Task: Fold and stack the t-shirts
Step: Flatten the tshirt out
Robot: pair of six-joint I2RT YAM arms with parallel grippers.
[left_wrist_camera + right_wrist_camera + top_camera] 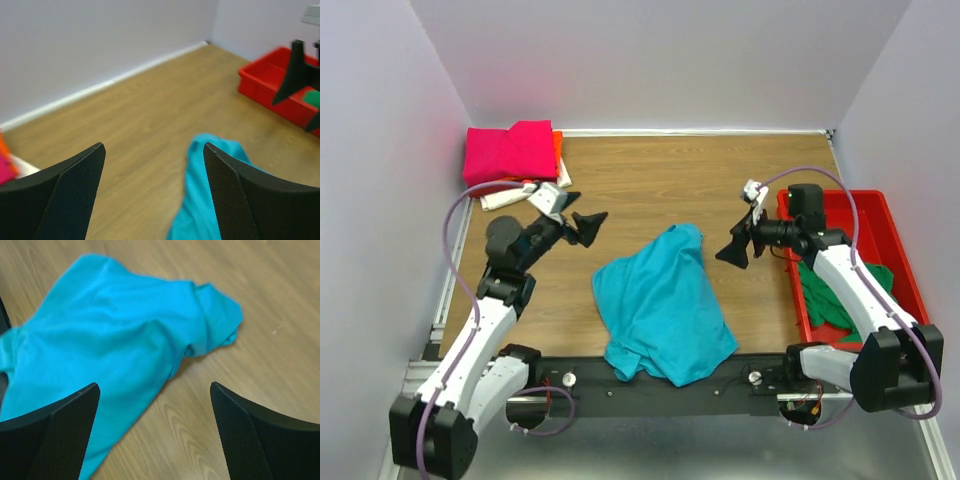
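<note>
A teal t-shirt (662, 305) lies crumpled in the middle of the table near the front edge; it also shows in the left wrist view (210, 200) and the right wrist view (110, 340). A folded magenta shirt (510, 150) tops a stack at the far left, with orange (558, 150) and cream (505, 197) shirts under it. A green shirt (840, 295) lies in the red tray. My left gripper (588, 225) is open and empty, above the table left of the teal shirt. My right gripper (735, 248) is open and empty, to the right of it.
A red plastic tray (895, 240) stands at the right edge, also in the left wrist view (265, 85). White walls close the table at the back and both sides. Bare wood lies between the stack and the teal shirt.
</note>
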